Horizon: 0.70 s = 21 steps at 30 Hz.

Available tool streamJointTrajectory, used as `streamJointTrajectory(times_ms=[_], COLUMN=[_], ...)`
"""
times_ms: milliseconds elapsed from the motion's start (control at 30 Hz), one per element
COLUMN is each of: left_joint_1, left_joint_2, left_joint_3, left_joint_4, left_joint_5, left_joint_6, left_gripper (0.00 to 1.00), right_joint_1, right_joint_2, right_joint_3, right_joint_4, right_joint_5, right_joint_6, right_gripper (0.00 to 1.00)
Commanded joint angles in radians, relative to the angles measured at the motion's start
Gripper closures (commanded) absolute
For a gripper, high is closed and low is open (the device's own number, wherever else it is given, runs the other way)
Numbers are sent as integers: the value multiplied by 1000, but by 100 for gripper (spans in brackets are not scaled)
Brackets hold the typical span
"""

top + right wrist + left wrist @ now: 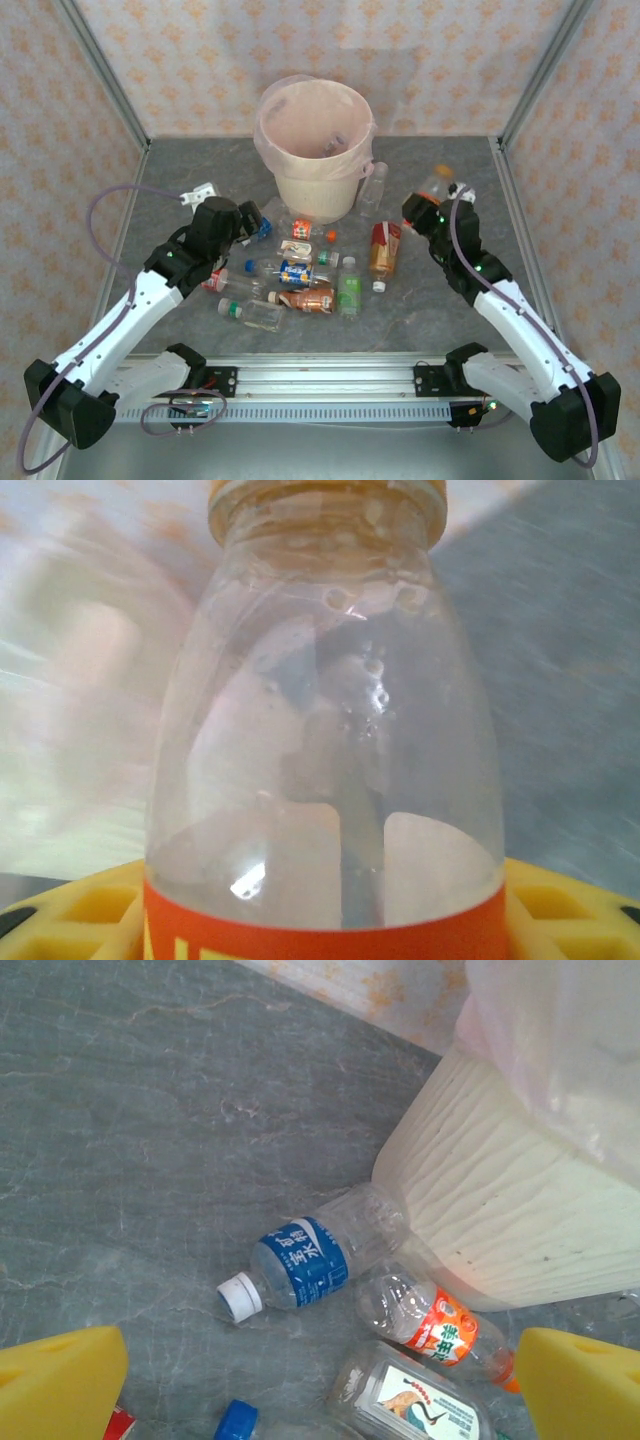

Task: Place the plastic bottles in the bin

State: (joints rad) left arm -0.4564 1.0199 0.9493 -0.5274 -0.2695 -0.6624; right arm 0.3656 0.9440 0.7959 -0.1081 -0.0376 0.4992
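Note:
The cream bin (315, 150) with its pinkish liner stands at the back centre, and its ribbed wall (500, 1210) rises close by in the left wrist view. Several plastic bottles lie scattered in front of it (300, 275). My left gripper (250, 222) hangs open (320, 1360) over a blue-labelled bottle (315, 1255), an orange-labelled one (430, 1325) and a bird-labelled one (420, 1400). My right gripper (425, 208) is raised to the right of the bin, shut (325, 920) on a clear bottle with an orange label and cap (325, 730), (436, 185).
A clear bottle (373, 185) leans by the bin's right side. A brown-labelled bottle (384, 248) and a green one (349, 290) lie right of centre. A white clip-like part (198, 192) sits at the far left. Metal frame posts edge the grey table (480, 300).

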Motion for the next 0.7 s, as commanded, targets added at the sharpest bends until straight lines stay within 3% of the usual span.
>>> streamJointTrajectory(times_ms=[0,167,500,667], left_joint_1=[6,5,12,17], left_joint_2=[9,15,17,7], left_joint_3=[-19,-53,-95,-98], left_joint_4=[12,29,4,-19], left_joint_5=[-14,-8,-23,-28], left_joint_6=[-35,-59,-103,-101], left_gripper=[0,0,0,0], right_joint_1=[22,55,101,121], right_joint_2=[63,259,680,843], right_joint_3=[107,315,753,946], right_joint_4=[236,332,320,126], right_joint_5=[-181,-294,-343,-218], right_joint_6=[-68,-135,-225,-303], right_gripper=[48,47,47,47])
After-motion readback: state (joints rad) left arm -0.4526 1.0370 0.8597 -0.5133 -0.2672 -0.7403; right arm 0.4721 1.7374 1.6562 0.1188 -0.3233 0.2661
